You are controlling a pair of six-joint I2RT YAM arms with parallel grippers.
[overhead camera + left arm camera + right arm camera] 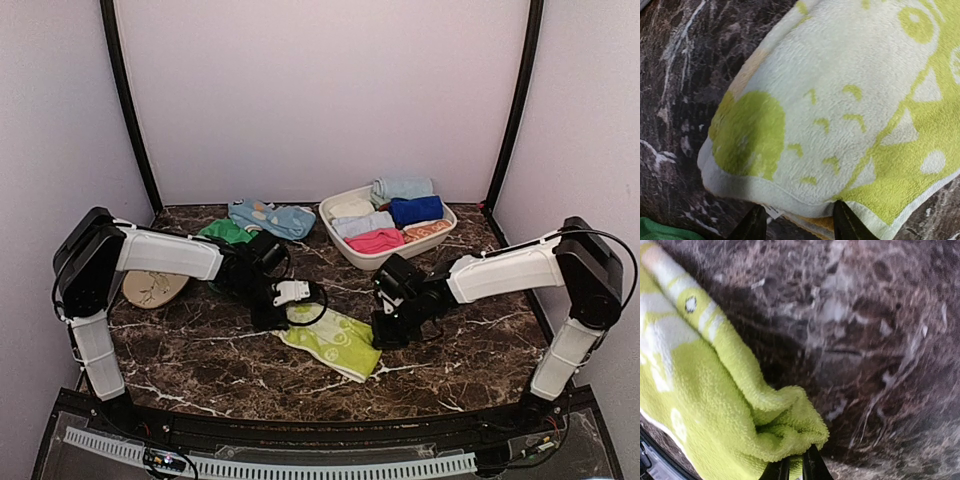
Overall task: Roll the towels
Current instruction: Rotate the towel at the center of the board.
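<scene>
lime towel corner pinched in right fingers, left fingers half open astride its other edge

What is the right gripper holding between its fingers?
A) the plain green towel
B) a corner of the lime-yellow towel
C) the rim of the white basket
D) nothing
B: the right wrist view shows the right gripper pinched shut on a bunched corner of the lime-yellow towel.

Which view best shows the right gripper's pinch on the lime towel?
Right wrist: the right gripper pinches the lime towel at a bunched corner, close up. Top external shows it at the towel's edge, pinch hidden. Left wrist shows only the towel's other end.
</scene>
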